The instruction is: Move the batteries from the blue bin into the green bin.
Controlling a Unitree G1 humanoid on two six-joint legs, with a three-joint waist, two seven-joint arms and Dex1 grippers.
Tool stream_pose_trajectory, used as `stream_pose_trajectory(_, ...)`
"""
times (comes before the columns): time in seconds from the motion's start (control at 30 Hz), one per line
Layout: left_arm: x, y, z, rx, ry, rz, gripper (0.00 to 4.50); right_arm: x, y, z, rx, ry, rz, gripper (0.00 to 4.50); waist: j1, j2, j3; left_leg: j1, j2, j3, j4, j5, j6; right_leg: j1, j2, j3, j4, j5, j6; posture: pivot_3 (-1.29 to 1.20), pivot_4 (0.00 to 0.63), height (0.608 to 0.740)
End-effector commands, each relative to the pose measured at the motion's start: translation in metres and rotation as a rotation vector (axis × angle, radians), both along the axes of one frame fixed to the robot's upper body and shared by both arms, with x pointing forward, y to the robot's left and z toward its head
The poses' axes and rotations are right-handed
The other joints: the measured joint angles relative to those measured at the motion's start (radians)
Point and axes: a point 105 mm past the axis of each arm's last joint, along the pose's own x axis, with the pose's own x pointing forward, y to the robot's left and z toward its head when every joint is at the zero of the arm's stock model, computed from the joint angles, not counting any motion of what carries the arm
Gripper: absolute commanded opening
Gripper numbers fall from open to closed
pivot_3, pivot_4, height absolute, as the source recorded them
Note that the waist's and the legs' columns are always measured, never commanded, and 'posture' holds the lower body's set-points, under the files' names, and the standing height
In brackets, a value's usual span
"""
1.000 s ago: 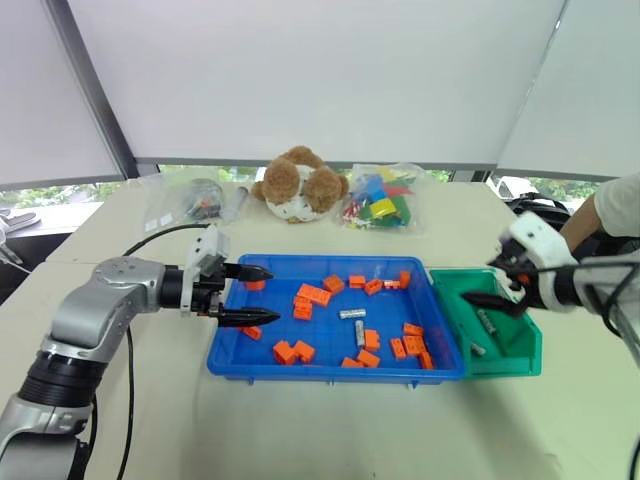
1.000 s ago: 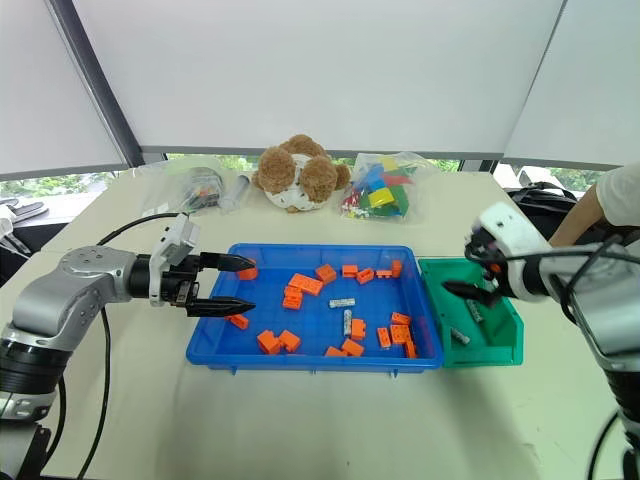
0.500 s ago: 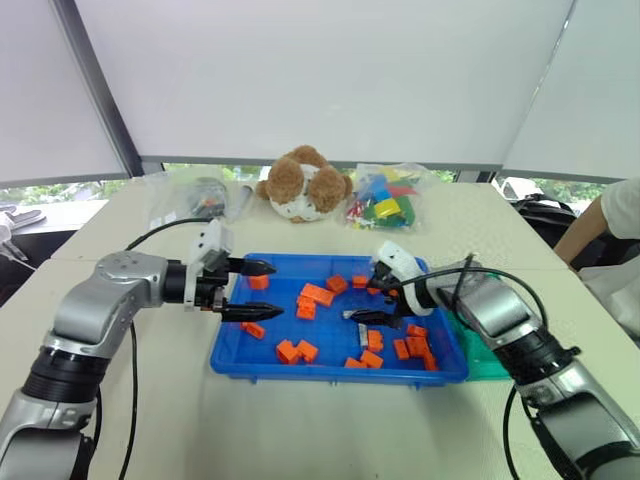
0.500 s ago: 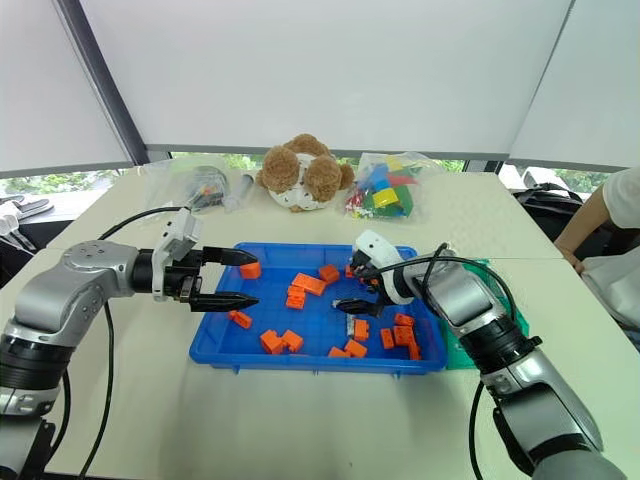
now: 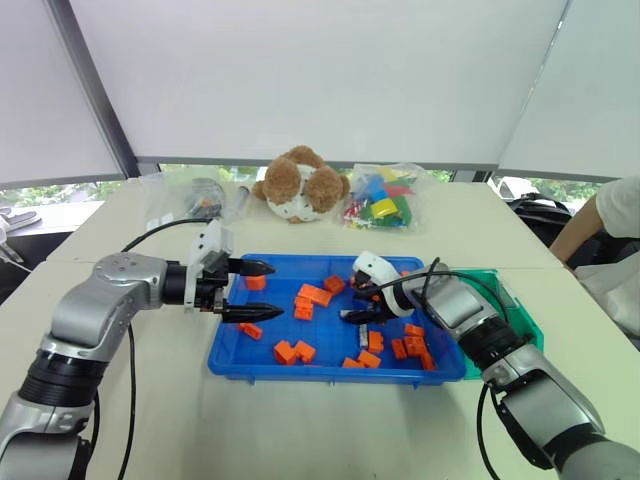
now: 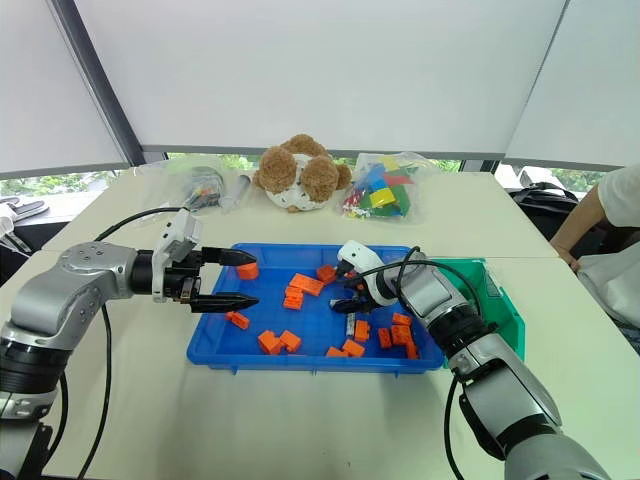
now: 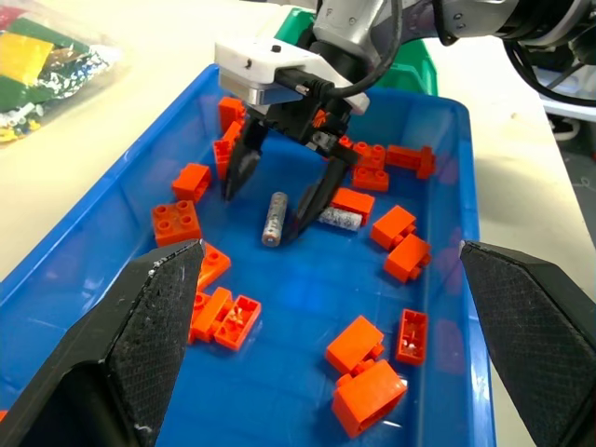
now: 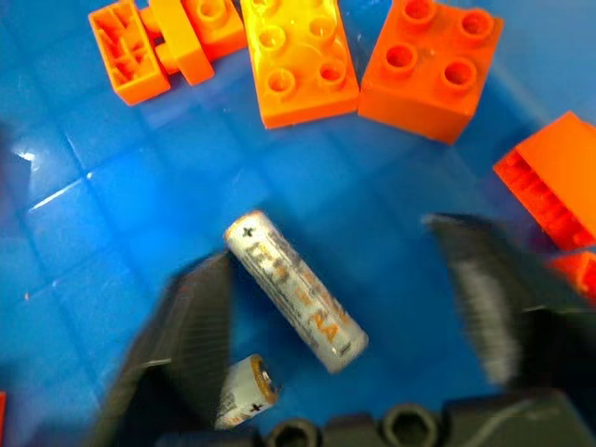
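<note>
A pale table [image 5: 150, 420] is seen from above, with the blue bin [image 5: 235, 345] at its centre as the landmark. The green bin [image 5: 525, 330] is set against the blue bin's right wall, partly hidden by the right arm. Beyond the blue bin's far wall a plush toy [image 5: 300, 185] is seen, with a bag of coloured blocks [image 5: 385, 200] just right of it.

Inside the blue bin, orange blocks [image 5: 313, 296] are scattered, and two batteries lie near its middle. One battery [image 7: 273, 218] lies between the fingers of the right gripper [image 7: 276, 205]; a second battery [image 7: 341, 218] lies just beside it, outside one finger.

The batteries are judged to be light, stiff and smooth, so they could roll or slip on the plastic floor. A hold across the middle of the cylinder is judged best, with the fingers square to its length.

The right arm is reached in over the blue bin's right side, its gripper angled down. Its fingers are set about halfway apart, astride the battery, and no grip is seen yet.

The left gripper [image 5: 255, 291] is held level over the blue bin's left end, pointing inward, its fingers spread wide and holding nothing.
</note>
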Motion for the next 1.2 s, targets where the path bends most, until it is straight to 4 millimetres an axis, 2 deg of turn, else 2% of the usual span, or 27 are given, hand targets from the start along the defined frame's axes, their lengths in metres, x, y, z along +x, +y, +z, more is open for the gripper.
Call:
stream_pose_trajectory(0.03, -0.003, 0.002, 0.011, -0.006, -0.042, -0.001, 4.5, 0.001, 0.001, 0.008, 0.009, -0.01, 0.004, 1.57, 0.0, 0.0, 0.0, 0.0, 0.0, 0.0, 0.0, 0.0, 0.0, 0.0, 0.0, 0.0, 0.0, 0.0, 0.0, 0.0, 0.15, 0.733)
stream_pose_trajectory(0.07, -0.003, 0.002, 0.011, -0.005, -0.042, -0.001, 4.5, 0.001, 0.001, 0.008, 0.01, -0.012, 0.004, 1.15, 0.001, 0.0, 0.0, 0.0, 0.0, 0.0, 0.0, 0.0, 0.0, 0.0, 0.0, 0.0, 0.0, 0.0, 0.0, 0.0, 0.15, 0.733)
stream_pose_trajectory(0.13, -0.002, 0.002, 0.011, -0.005, -0.041, -0.002, 4.5, 0.001, 0.001, 0.015, 0.024, -0.028, 0.001, 0.02, 0.002, 0.0, 0.0, 0.0, 0.0, 0.0, 0.0, 0.0, 0.0, 0.0, 0.0, 0.0, 0.0, 0.0, 0.0, 0.0, 0.15, 0.733)
stream_pose_trajectory(0.2, -0.002, 0.001, 0.011, -0.005, -0.041, -0.004, 4.5, -0.001, 0.003, 0.029, 0.062, -0.055, 0.004, 0.03, 0.002, 0.0, 0.0, 0.0, 0.0, 0.0, 0.0, 0.0, 0.0, 0.0, 0.0, 0.0, 0.0, 0.0, 0.0, 0.0, 0.15, 0.733)
stream_pose_trajectory(0.3, -0.002, -0.001, 0.011, -0.007, -0.039, -0.013, 4.5, -0.008, -0.009, 0.071, 0.107, -0.173, -0.008, 0.03, 0.005, 0.001, 0.0, 0.0, 0.0, 0.0, 0.0, 0.0, 0.0, 0.0, 0.0, 0.0, 0.0, 0.0, 0.0, 0.0, 0.15, 0.733)
stream_pose_trajectory(0.4, -0.002, -0.002, 0.011, -0.009, -0.038, -0.019, 4.5, -0.017, -0.042, 0.108, 0.119, -0.282, -0.1, 0.03, 0.01, 0.001, 0.0, -0.001, 0.0, 0.0, 0.0, 0.0, 0.0, 0.0, -0.001, 0.0, 0.0, 0.0, 0.0, 0.0, 0.15, 0.733)
stream_pose_trajectory(0.5, -0.002, -0.003, 0.009, -0.011, -0.034, -0.026, 4.5, -0.029, -0.085, 0.125, 0.081, -0.344, -0.211, 0.03, 0.011, 0.0, 0.0, -0.001, 0.0, 0.0, 0.0, 0.0, 0.0, 0.0, -0.001, 0.0, -0.001, 0.0, 0.0, 0.0, 0.15, 0.733)
stream_pose_trajectory(0.6, -0.002, -0.005, 0.008, -0.012, -0.029, -0.036, 4.5, -0.043, -0.129, 0.126, 0.01, -0.358, -0.335, 0.03, 0.01, 0.0, 0.0, -0.001, -0.001, 0.0, 0.0, 0.0, 0.0, 0.001, -0.001, 0.0, -0.002, 0.0, 0.0, 0.0, 0.15, 0.733)
stream_pose_trajectory(0.67, -0.001, -0.006, 0.008, -0.014, -0.028, -0.043, 4.5, -0.053, -0.151, 0.116, -0.039, -0.327, -0.398, 0.03, 0.008, 0.0, 0.0, -0.001, -0.001, 0.0, 0.0, 0.0, 0.001, 0.001, -0.001, 0.0, -0.002, 0.0, 0.0, 0.0, 0.15, 0.733)
stream_pose_trajectory(0.73, 0.0, -0.007, 0.007, -0.013, -0.027, -0.051, 4.5, -0.06, -0.166, 0.104, -0.089, -0.297, -0.437, 0.03, 0.001, 0.0, 0.0, 0.0, 0.0, 0.0, 0.0, 0.0, 0.001, 0.001, 0.0, 0.0, -0.002, 0.0, 0.0, 0.0, 0.15, 0.733)
stream_pose_trajectory(0.83, 0.001, -0.01, 0.007, -0.013, -0.028, -0.063, 4.5, -0.067, -0.176, 0.088, -0.113, -0.254, -0.458, 0.03, -0.002, 0.001, 0.0, 0.001, 0.0, 0.0, -0.001, 0.0, 0.001, 0.001, 0.001, 0.001, -0.001, 0.0, 0.0, 0.0, 0.15, 0.733)
stream_pose_trajectory(0.9, 0.002, -0.012, 0.007, -0.014, -0.03, -0.071, 4.5, -0.07, -0.179, 0.082, -0.11, -0.235, -0.469, 1.08, -0.001, 0.001, 0.0, 0.001, 0.0, 0.0, -0.001, 0.0, 0.001, 0.001, 0.001, 0.001, -0.001, 0.0, 0.0, 0.0, 0.15, 0.733)
stream_pose_trajectory(0.93, 0.002, -0.012, 0.007, -0.013, -0.031, -0.073, 4.5, -0.071, -0.18, 0.08, -0.103, -0.228, -0.477, 1.44, 0.001, 0.001, 0.0, 0.001, 0.0, 0.0, 0.0, 0.0, 0.001, 0.001, 0.001, 0.001, -0.001, 0.0, 0.0, 0.0, 0.15, 0.733)
stream_pose_trajectory(1.0, 0.002, -0.012, 0.007, -0.012, -0.032, -0.074, 4.5, -0.072, -0.18, 0.082, -0.093, -0.227, -0.476, 2.47, 0.004, 0.001, 0.0, 0.0, 0.0, 0.0, 0.0, 0.0, 0.001, 0.001, 0.0, 0.001, -0.001, 0.0, 0.0, 0.0, 0.15, 0.733)
stream_pose_trajectory(1.1, 0.002, -0.011, 0.007, -0.009, -0.033, -0.074, 4.5, -0.072, -0.172, 0.093, -0.088, -0.258, -0.445, 3.99, 0.005, 0.001, 0.0, 0.0, 0.0, 0.0, 0.0, 0.0, 0.001, 0.001, 0.0, 0.001, -0.001, 0.0, 0.0, 0.0, 0.15, 0.733)
stream_pose_trajectory(1.13, 0.002, -0.011, 0.007, -0.008, -0.033, -0.073, 4.5, -0.071, -0.162, 0.101, -0.075, -0.279, -0.41, 4.47, 0.005, 0.001, 0.0, 0.0, 0.0, 0.0, 0.0, 0.0, 0.001, 0.001, 0.0, 0.001, -0.001, 0.0, 0.0, 0.0, 0.15, 0.733)
stream_pose_trajectory(1.2, 0.002, -0.011, 0.007, -0.008, -0.033, -0.072, 4.5, -0.071, -0.144, 0.112, -0.042, -0.299, -0.347, 4.47, 0.003, 0.001, 0.0, 0.0, 0.0, 0.0, 0.0, 0.0, 0.001, 0.001, 0.0, 0.001, -0.001, 0.0, 0.0, 0.0, 0.15, 0.733)
